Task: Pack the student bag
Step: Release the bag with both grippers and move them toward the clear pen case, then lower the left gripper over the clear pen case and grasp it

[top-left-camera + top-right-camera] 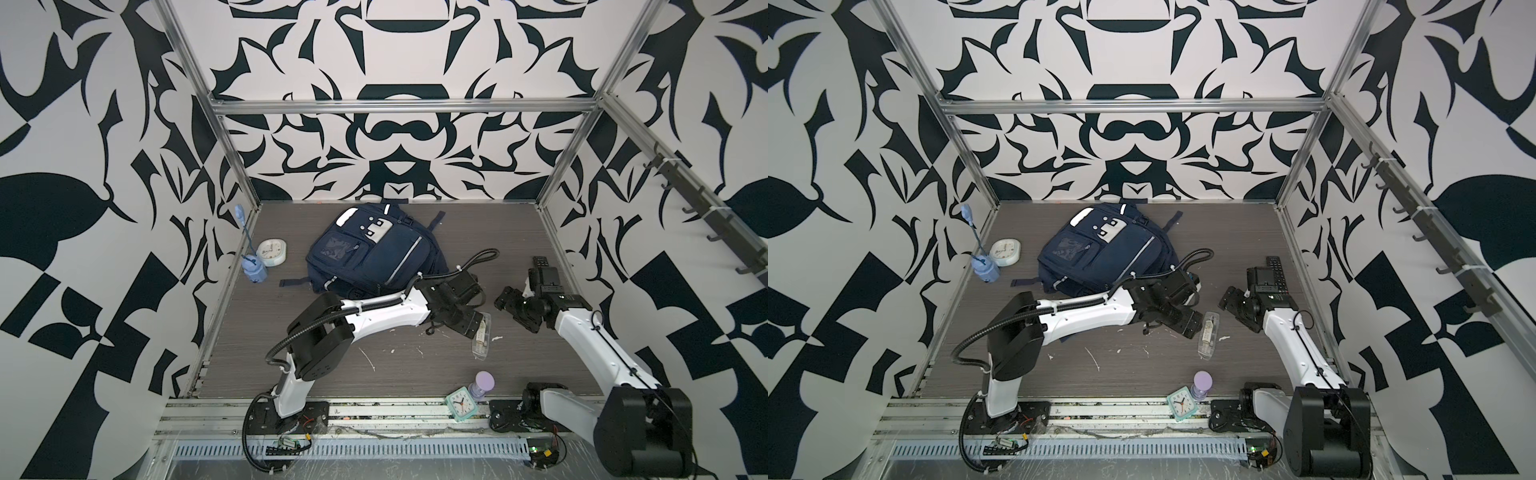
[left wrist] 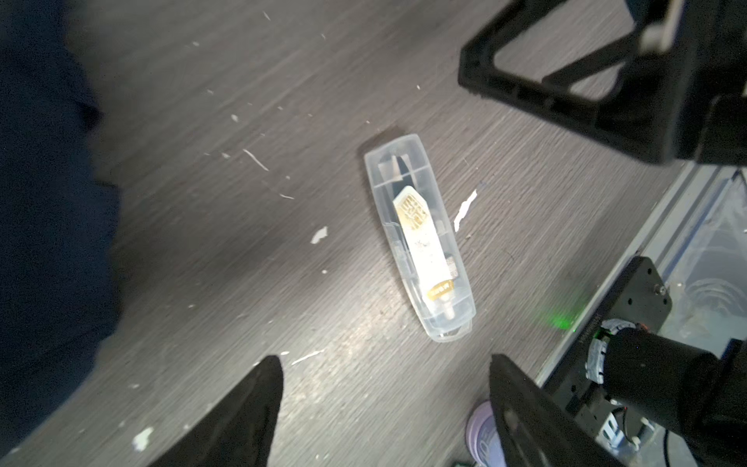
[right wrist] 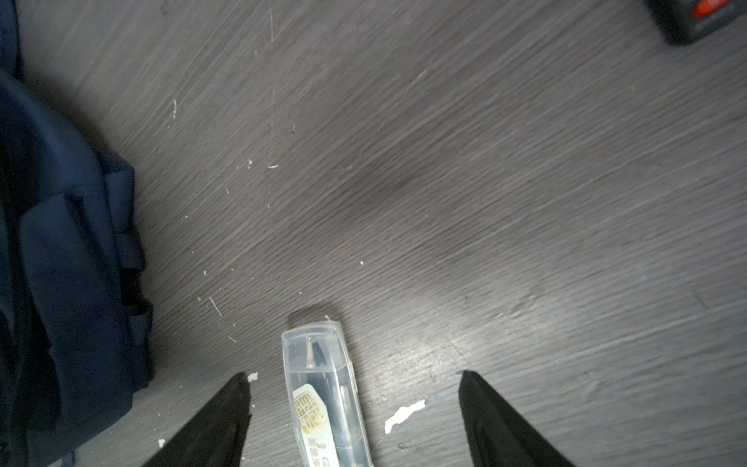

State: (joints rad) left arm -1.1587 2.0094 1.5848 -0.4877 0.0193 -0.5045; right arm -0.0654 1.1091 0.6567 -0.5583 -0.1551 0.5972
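The student bag (image 1: 374, 253) (image 1: 1100, 257), navy with silver strips and a white-grey flap pocket, lies flat at the back middle of the table. Its edge shows in the right wrist view (image 3: 60, 263). A clear plastic case (image 1: 482, 338) (image 2: 418, 242) with a pen-like thing and a white label inside lies on the table right of centre. My left gripper (image 1: 471, 328) (image 2: 386, 364) reaches across and stands open just short of the case, holding nothing. My right gripper (image 1: 509, 305) (image 3: 353, 376) hangs open above the case (image 3: 323, 388), whose end lies between the fingertips, untouched.
A black remote control (image 1: 540, 262) lies beyond the right gripper. A white round clock (image 1: 271, 252) and a blue lamp figure (image 1: 254, 270) stand at the left wall. A mint alarm clock (image 1: 461, 409) and a purple-capped bottle (image 1: 482, 384) sit at the front edge.
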